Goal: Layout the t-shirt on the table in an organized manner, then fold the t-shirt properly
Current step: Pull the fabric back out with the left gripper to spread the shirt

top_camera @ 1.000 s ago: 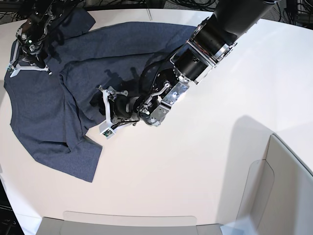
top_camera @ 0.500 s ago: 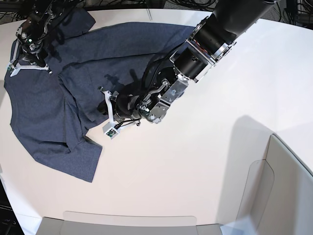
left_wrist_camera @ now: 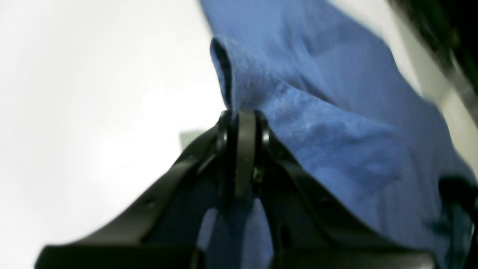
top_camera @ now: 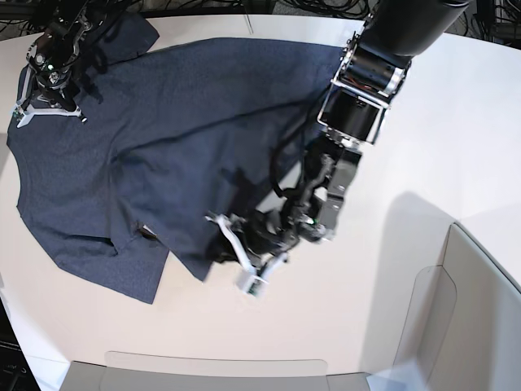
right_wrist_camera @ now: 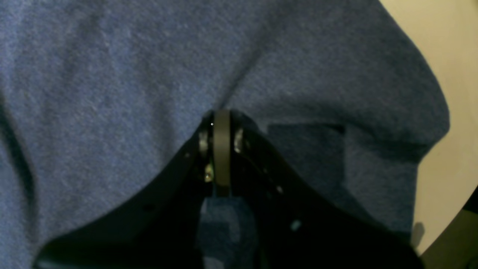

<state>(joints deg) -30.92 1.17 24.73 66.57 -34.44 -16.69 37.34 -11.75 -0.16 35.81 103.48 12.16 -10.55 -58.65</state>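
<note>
The dark navy t-shirt lies over the back left of the white table, with one edge drawn out toward the front. My left gripper is shut on that edge. In the left wrist view the gripper pinches a raised fold of the t-shirt. My right gripper sits at the shirt's far left part. Seen from the right wrist, the gripper is shut, with t-shirt cloth puckered at its tips. No white lettering shows.
Pale grey translucent panels stand along the front edge and at the right. Dark cables run behind the table's far edge. Bare tabletop stretches to the right of the left arm.
My left gripper has shut on the shirt's edge and carried it toward the front, unfolding the doubled-over layer. The right gripper has stayed where it was.
</note>
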